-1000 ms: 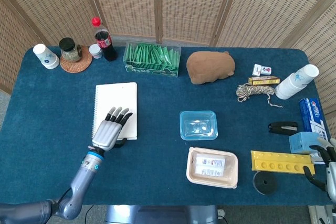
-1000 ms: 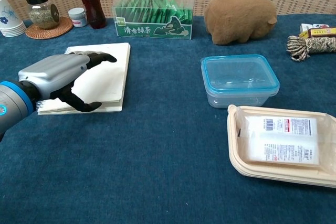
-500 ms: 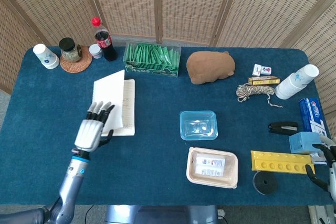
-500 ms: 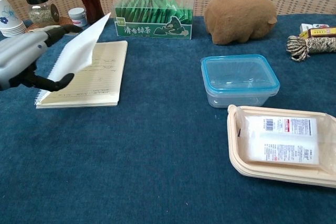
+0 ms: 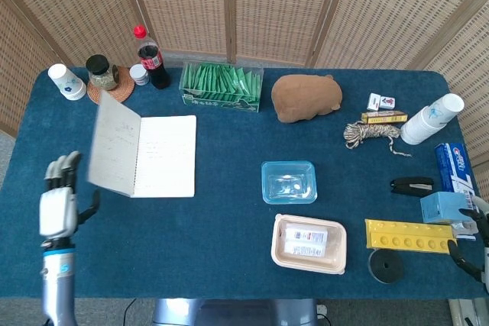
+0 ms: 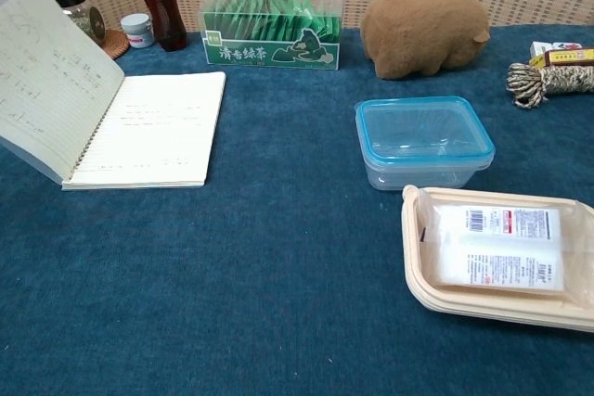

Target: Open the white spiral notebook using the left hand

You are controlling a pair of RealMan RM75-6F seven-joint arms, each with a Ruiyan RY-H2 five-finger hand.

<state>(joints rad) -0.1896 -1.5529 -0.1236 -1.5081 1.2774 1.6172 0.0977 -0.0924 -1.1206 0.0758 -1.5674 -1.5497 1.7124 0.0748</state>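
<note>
The white spiral notebook (image 5: 163, 155) lies open on the blue table, its lined page (image 6: 153, 127) flat. Its cover (image 5: 113, 143) stands swung up and over to the left, tilted in mid-air, with writing on its inner side (image 6: 48, 71). My left hand (image 5: 58, 202) is at the table's left front, well left of the notebook, fingers spread and pointing up, holding nothing. It does not show in the chest view. My right hand (image 5: 475, 243) shows only partly at the far right edge, near the table corner, with nothing in it.
Behind the notebook stand a cola bottle (image 5: 151, 57), a jar (image 5: 102, 72) on a coaster, paper cups (image 5: 66, 82) and a green tea box (image 5: 221, 86). A clear blue-rimmed container (image 5: 289, 182) and a packed food tray (image 5: 309, 243) sit to the right.
The left hand lifted the cover off the notebook, swung it leftward, let it go and pulled back to the left front. The cover now stands tilted over the left side.
</note>
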